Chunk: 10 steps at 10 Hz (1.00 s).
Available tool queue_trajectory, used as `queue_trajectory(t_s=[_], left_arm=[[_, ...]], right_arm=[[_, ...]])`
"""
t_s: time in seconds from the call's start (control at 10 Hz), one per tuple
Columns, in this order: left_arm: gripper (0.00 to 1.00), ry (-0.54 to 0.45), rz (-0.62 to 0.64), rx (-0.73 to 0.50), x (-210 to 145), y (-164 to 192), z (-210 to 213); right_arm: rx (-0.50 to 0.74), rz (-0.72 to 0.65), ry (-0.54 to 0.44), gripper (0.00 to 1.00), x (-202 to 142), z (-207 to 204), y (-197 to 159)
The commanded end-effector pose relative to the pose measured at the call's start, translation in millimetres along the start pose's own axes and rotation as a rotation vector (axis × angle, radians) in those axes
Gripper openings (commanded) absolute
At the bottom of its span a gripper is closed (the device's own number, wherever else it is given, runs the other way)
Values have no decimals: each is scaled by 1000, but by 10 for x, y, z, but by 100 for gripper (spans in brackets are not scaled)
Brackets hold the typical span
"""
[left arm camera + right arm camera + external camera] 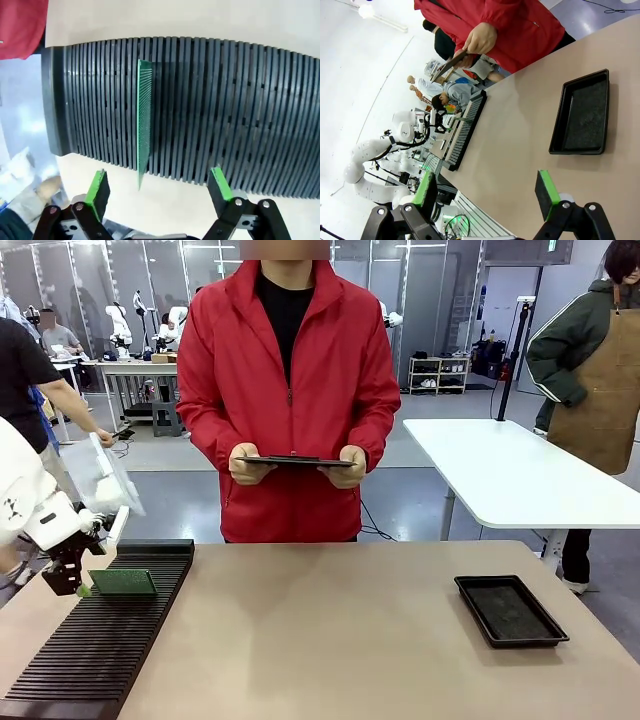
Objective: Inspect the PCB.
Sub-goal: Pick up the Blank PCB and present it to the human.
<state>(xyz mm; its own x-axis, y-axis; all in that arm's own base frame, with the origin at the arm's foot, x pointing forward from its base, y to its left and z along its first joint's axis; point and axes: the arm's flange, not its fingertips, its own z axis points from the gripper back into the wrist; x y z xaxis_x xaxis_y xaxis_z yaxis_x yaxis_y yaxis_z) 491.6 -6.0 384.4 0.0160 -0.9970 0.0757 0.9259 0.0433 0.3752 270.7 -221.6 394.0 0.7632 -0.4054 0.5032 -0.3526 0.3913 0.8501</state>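
The PCB (122, 582) is a thin green board standing on edge in a slot near the far end of a black slotted rack (95, 650). My left gripper (82, 586) hovers at the rack's left side, right beside the board. In the left wrist view the PCB (144, 120) runs away from me. Its near edge lies between the green fingertips of my open left gripper (159, 186), closer to the left finger, and touches neither pad. My right gripper (486, 194) is open and holds nothing, above the table.
A person in a red jacket stands at the far side holding a dark tablet (295, 461) in both hands. A shallow black tray (510, 610) lies at the right of the table, also seen as the tray (582, 117) ahead of my right gripper.
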Motion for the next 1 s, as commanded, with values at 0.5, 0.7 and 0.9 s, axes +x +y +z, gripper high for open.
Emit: queue_trajectory(t_s=[0.5, 0.7, 0.9], left_arm=[[96, 0, -29, 4, 0, 118, -299], [59, 11, -29, 2, 3, 135, -325], [0, 30, -38, -6, -4, 137, -347]], right_arm=[[10, 6, -4, 100, -2, 11, 5], [10, 6, -4, 100, -2, 11, 5], [10, 6, -4, 100, -2, 11, 5]])
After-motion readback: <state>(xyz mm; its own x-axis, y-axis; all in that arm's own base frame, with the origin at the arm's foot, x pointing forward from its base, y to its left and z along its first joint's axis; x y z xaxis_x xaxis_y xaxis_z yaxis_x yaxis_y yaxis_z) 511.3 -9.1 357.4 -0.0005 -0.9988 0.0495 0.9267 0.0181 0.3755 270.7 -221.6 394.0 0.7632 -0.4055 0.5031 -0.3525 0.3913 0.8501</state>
